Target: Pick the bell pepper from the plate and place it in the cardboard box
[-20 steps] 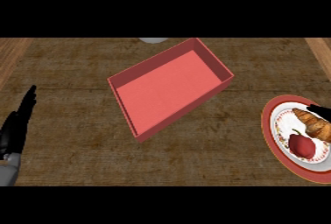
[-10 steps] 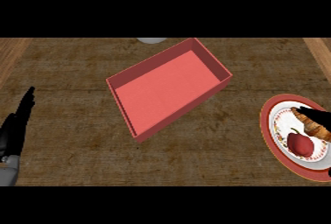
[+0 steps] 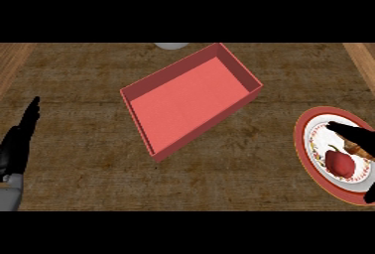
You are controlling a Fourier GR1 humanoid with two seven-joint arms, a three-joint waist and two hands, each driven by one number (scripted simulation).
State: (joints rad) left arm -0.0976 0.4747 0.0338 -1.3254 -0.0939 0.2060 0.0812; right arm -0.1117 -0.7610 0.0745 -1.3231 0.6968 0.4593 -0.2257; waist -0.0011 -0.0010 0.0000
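As the head view looks steeply down on the wooden counter [image 3: 88,178], the red box [image 3: 187,106] sits right in the middle, turned at an angle, open side up, nothing inside it. Over on the right, there's the plate [image 3: 302,141], partly cut off by the view's edge, and the bell pepper [image 3: 339,162] is on it: red, lying on the white centre of the plate, well apart from the box. Just beside the pepper, towards the right edge, a brown bread roll [image 3: 360,150] shares the plate.

Now the right hand [image 3: 353,134]: it comes in from the right edge above the plate, its dark fingers stretched out straight over the roll, tips pointing towards the box. It has hold of nothing, and the pepper lies just below those fingers, not gripped.

Across at the left edge, the left hand [image 3: 18,141] rests with fingers straight and pointing up, holding nothing, far from both box and plate.

Up at the top edge, a small pale round object [image 3: 170,45] peeks in just behind the box.
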